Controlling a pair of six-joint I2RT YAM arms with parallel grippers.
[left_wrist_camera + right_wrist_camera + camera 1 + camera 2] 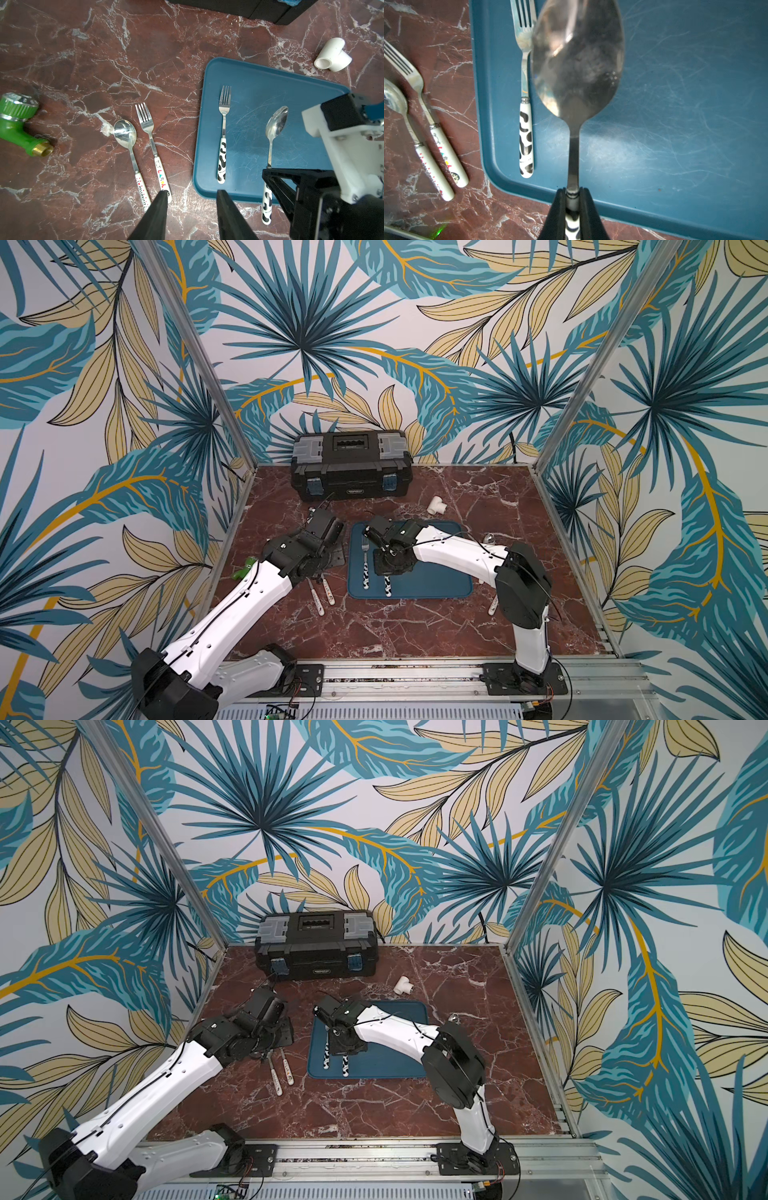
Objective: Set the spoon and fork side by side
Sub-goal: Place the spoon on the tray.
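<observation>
Placing step: right jaws clamp the cow-print spoon [577,62] by its handle over the blue tray [675,124], beside the cow-print fork [526,133]; left jaws parted, empty. Next: lower it parallel, then release.

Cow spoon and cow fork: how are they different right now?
The cow spoon is pinched by its handle in the right gripper; the cow fork lies free on the blue tray. The spoon's handle pokes past the tray's edge; the fork is wholly on it. Spoon has a round bowl, fork has prongs. Both have white handles with black spots.
</observation>
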